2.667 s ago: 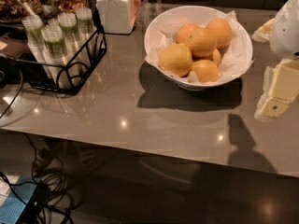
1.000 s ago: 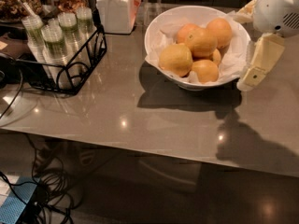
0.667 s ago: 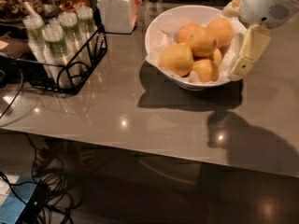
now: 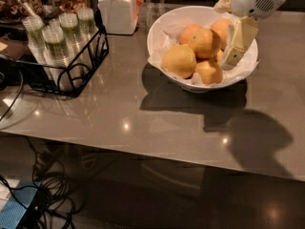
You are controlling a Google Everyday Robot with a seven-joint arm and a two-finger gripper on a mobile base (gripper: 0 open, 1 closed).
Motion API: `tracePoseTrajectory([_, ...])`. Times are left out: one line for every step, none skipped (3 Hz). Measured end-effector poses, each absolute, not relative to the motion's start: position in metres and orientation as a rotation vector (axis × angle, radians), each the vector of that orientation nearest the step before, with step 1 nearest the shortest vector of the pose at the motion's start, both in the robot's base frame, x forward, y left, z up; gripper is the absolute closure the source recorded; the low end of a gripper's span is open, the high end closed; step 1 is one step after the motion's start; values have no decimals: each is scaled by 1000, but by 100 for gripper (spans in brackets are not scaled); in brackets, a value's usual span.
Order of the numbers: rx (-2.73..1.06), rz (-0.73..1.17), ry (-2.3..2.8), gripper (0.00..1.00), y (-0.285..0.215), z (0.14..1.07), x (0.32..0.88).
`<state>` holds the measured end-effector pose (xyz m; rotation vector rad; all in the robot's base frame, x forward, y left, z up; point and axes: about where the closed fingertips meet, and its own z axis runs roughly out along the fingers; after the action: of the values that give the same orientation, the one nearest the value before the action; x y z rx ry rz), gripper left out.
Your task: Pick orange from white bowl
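**Orange** (image 4: 205, 43). We log it in the bowl (image 4: 151, 39), at the middle of the heap and riding above the other fruit. It is round, so we record no long axis, and one approach line serves as well as another. A pale fruit (image 4: 179, 61) touches it on the near left. A small fruit (image 4: 208, 72) sits just below it on the near side. Two more fruits lie behind it, one far left and one far right.

**Bowl.** It stands on the far right part of the surface (image 4: 143, 113), lined with crumpled paper (image 4: 164, 39).

**Tool** (image 4: 236, 49). It hangs over the right half of the bowl, inside the rim, entering from the far right. Its cream lower part slants from upper right to lower left and ends low among the fruit by the right wall. The tool is spread wide. We see nothing held in it.

**Governing relation.** The orange lies to the left of the tool and just beside it. We cannot tell whether they touch. We judge that the coming move calls for a short shift left, so that the tool comes down around the orange and not the small fruit near its tip.

**Also on the surface.** A wire rack (image 4: 71, 66) of cups stands at the far left, well apart from the bowl. A jar (image 4: 119, 11) stands on the far side, between the rack and the bowl.
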<state>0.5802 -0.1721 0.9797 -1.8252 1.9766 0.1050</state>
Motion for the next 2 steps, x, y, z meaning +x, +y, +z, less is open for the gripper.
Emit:
tracePoseTrajectory([-1819, 99, 1968, 18, -170, 980, 584])
tracePoseTrajectory([-1811, 97, 1961, 9, -169, 979, 590])
